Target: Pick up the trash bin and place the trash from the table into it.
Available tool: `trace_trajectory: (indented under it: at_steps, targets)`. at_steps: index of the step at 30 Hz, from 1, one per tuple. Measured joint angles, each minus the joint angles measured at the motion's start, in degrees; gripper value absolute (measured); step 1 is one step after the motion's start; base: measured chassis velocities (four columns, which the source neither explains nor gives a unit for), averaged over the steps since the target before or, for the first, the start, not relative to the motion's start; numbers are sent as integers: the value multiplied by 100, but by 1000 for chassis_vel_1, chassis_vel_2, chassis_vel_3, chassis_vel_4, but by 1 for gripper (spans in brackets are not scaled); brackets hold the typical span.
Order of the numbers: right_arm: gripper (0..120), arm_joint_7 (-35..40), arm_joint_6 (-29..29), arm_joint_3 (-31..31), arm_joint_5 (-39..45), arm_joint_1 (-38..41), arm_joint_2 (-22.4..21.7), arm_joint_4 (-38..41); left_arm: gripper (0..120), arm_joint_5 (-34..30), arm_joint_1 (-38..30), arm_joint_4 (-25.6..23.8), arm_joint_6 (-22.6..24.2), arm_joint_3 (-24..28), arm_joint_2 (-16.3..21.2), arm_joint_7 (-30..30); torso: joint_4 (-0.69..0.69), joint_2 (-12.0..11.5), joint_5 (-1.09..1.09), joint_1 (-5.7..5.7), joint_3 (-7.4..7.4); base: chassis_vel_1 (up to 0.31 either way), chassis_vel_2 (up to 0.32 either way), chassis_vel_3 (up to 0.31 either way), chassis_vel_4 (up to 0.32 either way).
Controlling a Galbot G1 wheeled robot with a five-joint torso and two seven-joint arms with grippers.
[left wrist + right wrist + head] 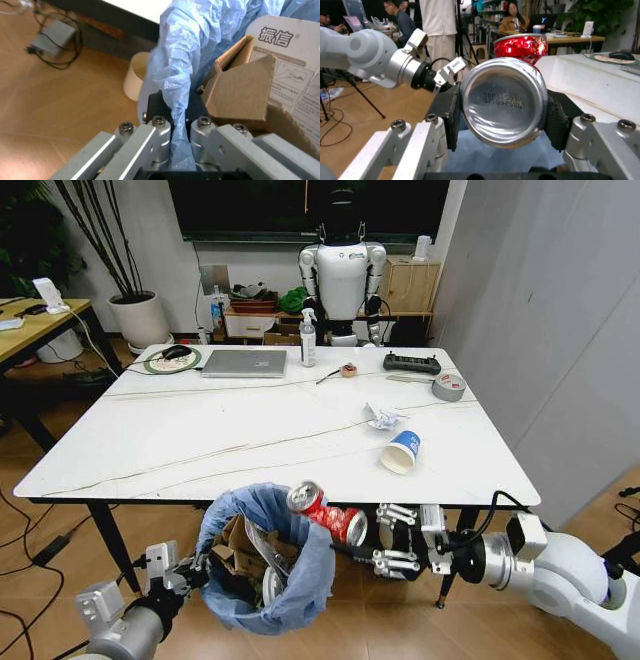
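— Below the table (150, 465) edge, how far along?
— Left gripper (190, 572) pinches the trash bin (262, 565) rim; right gripper (392, 542) clamps a red can (328, 513) above it. Paper cup (401, 451) and paper wad (382, 417) remain.

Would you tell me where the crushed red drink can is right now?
In the head view the crushed red drink can sits in the right gripper, over the blue-lined trash bin, just off the marble table.

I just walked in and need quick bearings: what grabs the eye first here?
A crushed red can, clamped in the right claw, hangs over the blue-lined trash bin at the table's near edge. The left claw pinches the bin's liner. A blue-and-white paper cup lies on the tabletop.
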Motion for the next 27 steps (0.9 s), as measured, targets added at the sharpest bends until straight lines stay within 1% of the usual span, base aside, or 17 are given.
trace_trajectory:
  at_steps: [3, 4, 6, 8, 9, 10, 12, 14, 17, 19, 21, 24, 27]
  targets:
    - [46, -32, 41, 7, -16, 3, 37, -51, 0, -9, -41, 16, 12, 165, 108, 14, 0, 0, -1, 0, 0, 0, 0, 0, 0]
    - [46, -65, 131, 31, -25, -6, 25, -55, 0, -64, -108, 46, 24, 303, 242, 19, -1, 0, -1, 0, 0, 0, 0, 0, 0]
    - [46, -53, 213, -43, -13, 26, 20, -23, 0, -127, -133, 56, 31, 335, 306, 18, -1, 0, -2, 0, 0, 0, 0, 0, 0]
    - [46, 12, 302, -328, 5, 236, 36, 3, 0, -179, -135, 57, 35, 338, 367, 18, -1, 0, -1, 0, 0, 0, 0, 0, 0]
    - [46, 12, 302, -328, 5, 236, 36, 3, 0, -179, -135, 57, 35, 338, 367, 18, -1, 0, -1, 0, 0, 0, 0, 0, 0]
    - [46, 44, 325, -471, 22, 353, 55, 9, 0, -199, -129, 57, 36, 337, 392, 18, -1, 0, -2, 0, 0, 0, 0, 0, 0]
    - [46, 181, 328, -936, 78, 727, 185, 10, 0, -232, -112, 54, 40, 319, 435, 18, 0, 0, -1, 0, 0, 0, 0, 0, 0]
    - [46, 308, 211, -1200, 99, 980, 312, -44, 0, -241, -88, 46, 41, 285, 460, 22, 1, 0, -1, 0, 0, 0, 0, 0, 0]
    - [46, 373, 41, -1291, 119, 1086, 372, -89, 0, -243, -62, 39, 42, 246, 475, 24, 1, 0, -2, 0, 0, 0, 0, 0, 0]
    - [46, 437, -298, -1316, 159, 1162, 393, -105, 0, -243, -37, 24, 43, 198, 493, 25, 1, 0, -2, 0, 0, 0, 0, 0, 0]
    - [46, 440, -501, -1312, 195, 1170, 370, -102, 0, -243, -33, 11, 45, 186, 494, 27, 0, 0, -2, 0, 0, 0, 0, 0, 0]
    - [46, 421, -607, -1300, 199, 1170, 347, -85, 0, -243, -39, 3, 48, 184, 480, 28, 0, 0, -2, 0, 0, 0, 0, 0, 0]
    - [46, 378, -519, -1316, 75, 1170, 349, -53, 0, -242, -54, 2, 50, 185, 465, 28, 0, 0, -2, 0, 0, 0, 0, 0, 0]
